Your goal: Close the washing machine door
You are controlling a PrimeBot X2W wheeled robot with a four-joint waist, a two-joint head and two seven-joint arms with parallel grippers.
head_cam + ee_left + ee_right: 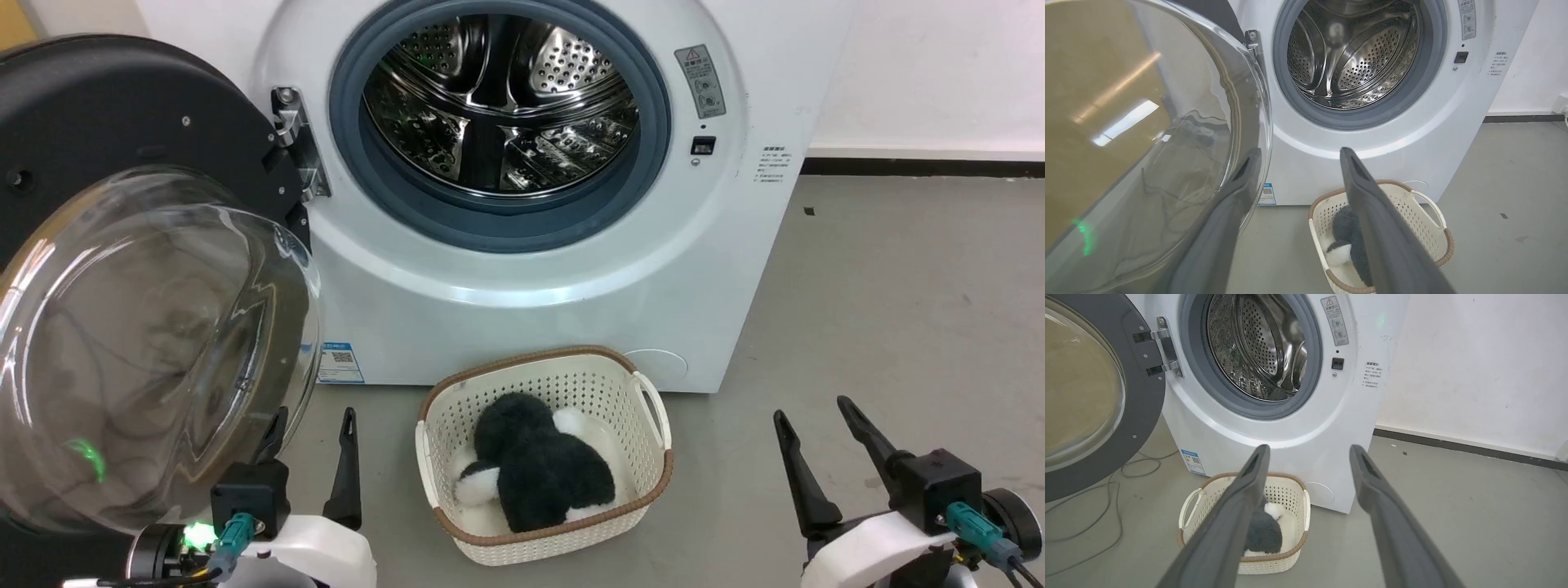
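The washing machine (531, 278) is a white front-loader with a bare steel drum and a blue-grey gasket. The washing machine door (147, 327) stands swung wide open at the left on its metal hinge (294, 139), black rim behind, clear glass bowl bulging toward me. My left gripper (314, 420) is open with nothing between its fingers, right beside the bowl's lower right edge; its left finger shows through the glass. In the left wrist view the door (1147, 143) is just left of the left gripper (1300, 153). My right gripper (812, 412) is open and holds nothing, low at the right, away from the machine (1298, 428); right gripper (1309, 448).
A cream perforated basket (653, 408) with a black-and-white plush toy (539, 465) stands on the grey floor in front of the machine, between my grippers. A cable (1106, 486) lies on the floor under the door. A white wall (1474, 367) runs to the machine's right.
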